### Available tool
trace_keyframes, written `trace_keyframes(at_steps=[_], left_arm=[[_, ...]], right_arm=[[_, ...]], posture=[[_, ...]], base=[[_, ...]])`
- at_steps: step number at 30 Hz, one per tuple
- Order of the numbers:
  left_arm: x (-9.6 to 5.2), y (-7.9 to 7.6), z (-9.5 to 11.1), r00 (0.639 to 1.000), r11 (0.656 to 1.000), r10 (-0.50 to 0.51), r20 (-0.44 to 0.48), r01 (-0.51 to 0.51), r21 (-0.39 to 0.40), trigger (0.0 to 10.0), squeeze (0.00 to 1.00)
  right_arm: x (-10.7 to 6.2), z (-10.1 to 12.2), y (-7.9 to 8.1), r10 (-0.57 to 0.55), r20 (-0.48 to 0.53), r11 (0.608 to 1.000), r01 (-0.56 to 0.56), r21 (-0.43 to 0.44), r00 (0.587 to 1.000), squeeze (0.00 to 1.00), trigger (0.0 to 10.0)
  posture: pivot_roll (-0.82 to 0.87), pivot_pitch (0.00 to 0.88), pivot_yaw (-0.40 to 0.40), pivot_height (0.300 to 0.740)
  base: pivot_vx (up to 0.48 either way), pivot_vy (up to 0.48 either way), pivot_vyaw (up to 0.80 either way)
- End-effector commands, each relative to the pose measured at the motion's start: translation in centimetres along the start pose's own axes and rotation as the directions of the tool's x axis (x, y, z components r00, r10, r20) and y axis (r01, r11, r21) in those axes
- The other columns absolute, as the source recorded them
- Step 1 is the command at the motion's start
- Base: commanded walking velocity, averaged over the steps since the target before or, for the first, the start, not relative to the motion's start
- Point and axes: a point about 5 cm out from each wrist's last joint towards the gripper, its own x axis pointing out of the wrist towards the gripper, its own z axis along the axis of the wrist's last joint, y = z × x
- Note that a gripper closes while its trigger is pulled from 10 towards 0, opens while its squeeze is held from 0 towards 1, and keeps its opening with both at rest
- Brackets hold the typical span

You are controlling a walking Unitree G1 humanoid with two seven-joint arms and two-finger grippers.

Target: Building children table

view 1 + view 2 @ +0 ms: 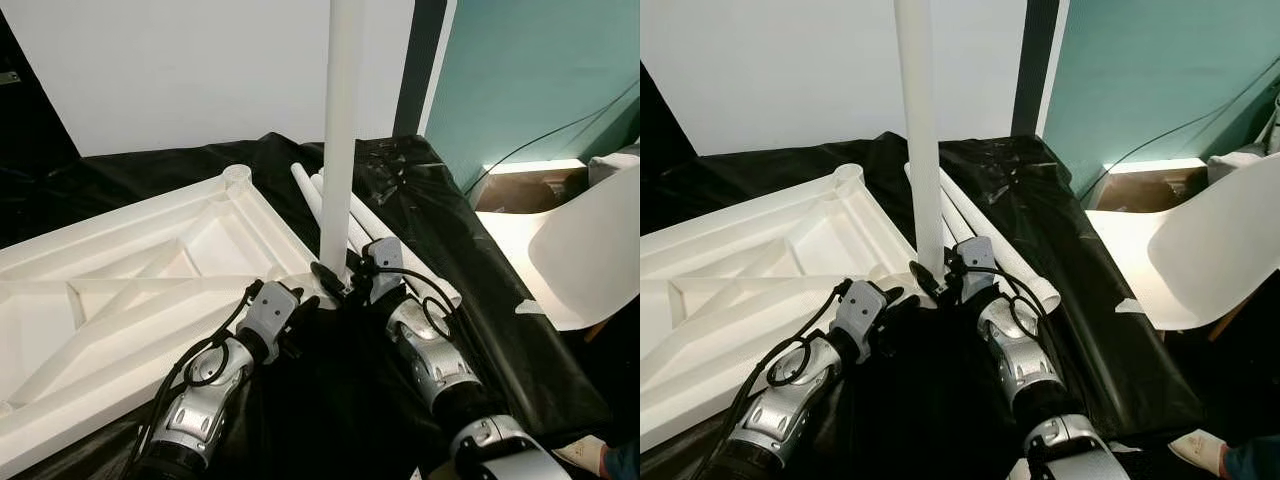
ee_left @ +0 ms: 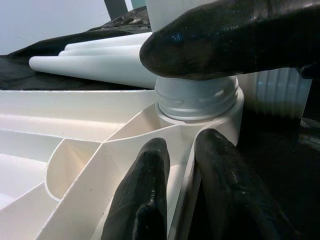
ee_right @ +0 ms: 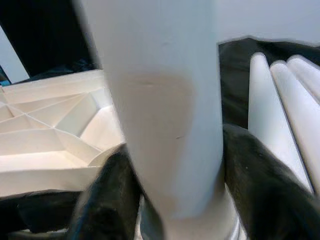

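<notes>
Where the two silver arms meet at the near corner of the upturned white tabletop (image 1: 120,290), the right gripper (image 1: 340,283) is clamped around the foot of an upright white leg (image 1: 340,140), one black finger on either side of the tube, as the right wrist view shows. The leg stands with its threaded end in the corner socket (image 2: 200,107) of the tabletop, rising straight up past the top of the head views. Just beside it, the left gripper (image 1: 300,300) has its fingers (image 2: 145,195) slightly parted astride a rib of the tabletop right under that socket, touching the plastic. Beyond the grippers, three spare white legs (image 1: 335,205) lie side by side on the black sheet (image 1: 480,300), near the tabletop's right edge. Further right stands a white chair (image 1: 590,250), with a teal wall (image 1: 530,70) behind.
</notes>
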Motion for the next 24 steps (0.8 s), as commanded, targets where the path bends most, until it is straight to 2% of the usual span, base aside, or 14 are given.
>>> trace_keyframes(at_steps=[1,8,9,10,14,15,16,17,18,19,20,23,24], left_arm=[[-0.3,-3.2,-2.6,0.981,0.987,-0.161,-0.112,0.158,-0.039,10.0,0.0],[-0.2,-3.3,-2.6,0.981,0.986,-0.162,-0.111,0.159,-0.041,10.0,0.0],[-0.1,-3.3,-2.5,0.98,0.986,-0.166,-0.11,0.162,-0.039,10.0,0.0],[-0.1,-3.3,-2.5,0.98,0.986,-0.167,-0.11,0.164,-0.038,10.0,0.0],[-0.1,-3.2,-2.5,0.98,0.986,-0.168,-0.109,0.165,-0.037,10.0,0.0],[-0.1,-3.2,-2.5,0.98,0.986,-0.167,-0.109,0.164,-0.037,10.0,0.0],[-0.1,-3.2,-2.5,0.98,0.986,-0.166,-0.109,0.163,-0.037,10.0,0.0],[-0.1,-3.2,-2.5,0.98,0.986,-0.164,-0.108,0.161,-0.037,10.0,0.0],[-0.1,-3.2,-2.5,0.981,0.987,-0.162,-0.108,0.159,-0.037,10.0,0.0],[-0.1,-3.2,-2.5,0.981,0.987,-0.162,-0.108,0.159,-0.037,10.0,0.0],[-0.1,-3.2,-2.5,0.981,0.987,-0.16,-0.108,0.157,-0.037,10.0,0.0],[-0.2,-3.1,-2.5,0.982,0.988,-0.155,-0.109,0.152,-0.037,10.0,0.0],[-0.2,-3.1,-2.5,0.982,0.988,-0.155,-0.109,0.152,-0.037,10.0,0.0]], right_arm=[[0.2,0.7,-0.9,-0.031,0.017,0.999,0.031,0.029,0.999,1.0,10.0],[0.5,0.9,-1.0,0.073,-0.009,0.997,-0.073,0.001,0.997,1.0,10.0],[0.8,1.5,-1.7,0.181,-0.034,0.984,-0.181,-0.001,0.983,0.0,10.0],[0.8,1.8,-2.1,0.24,-0.051,0.97,-0.241,-0.007,0.969,0.0,10.0],[0.8,2.1,-2.5,0.325,-0.084,0.944,-0.328,-0.025,0.942,0.0,10.0],[0.8,2.2,-2.7,0.374,-0.107,0.925,-0.379,-0.03,0.921,0.0,10.0],[0.7,2.4,-3.0,0.416,-0.129,0.906,-0.422,-0.022,0.9,0.0,8.2],[0.6,2.5,-3.2,0.45,-0.145,0.891,-0.455,0.003,0.881,0.0,4.5],[0.6,2.6,-3.4,0.476,-0.156,0.878,-0.478,0.024,0.865,0.0,3.3],[0.6,2.6,-3.4,0.476,-0.156,0.878,-0.478,0.024,0.865,0.0,3.3],[0.6,2.8,-3.6,0.493,-0.166,0.868,-0.497,0.022,0.854,0.0,0.0],[0.5,3.1,-4.0,0.549,-0.203,0.83,-0.558,0.011,0.811,0.0,0.0],[0.5,3.1,-4.0,0.549,-0.203,0.83,-0.558,0.011,0.811,0.0,0.0]], posture=[[0.16,0.0,-0.023,0.74],[0.16,0.0,-0.026,0.74],[0.15,0.0,-0.025,0.74],[0.15,0.0,-0.025,0.74],[0.15,0.0,-0.025,0.74],[0.16,0.0,-0.025,0.74],[0.16,0.0,-0.025,0.74],[0.16,0.0,-0.025,0.74],[0.16,0.0,-0.025,0.74],[0.16,0.0,-0.025,0.74],[0.16,0.0,-0.025,0.74],[0.16,0.0,-0.024,0.74],[0.16,0.0,-0.024,0.74]], base=[[0.0,0.0,0.0],[0.0,0.0,0.0],[0.0,0.0,0.0],[0.0,0.0,0.0],[0.0,0.0,0.0],[0.0,0.0,0.0],[0.0,0.0,0.0],[0.0,0.0,0.0],[0.0,0.0,0.0],[0.0,0.0,0.0],[0.0,0.0,0.0],[0.0,0.0,0.0],[0.0,0.0,0.0]])
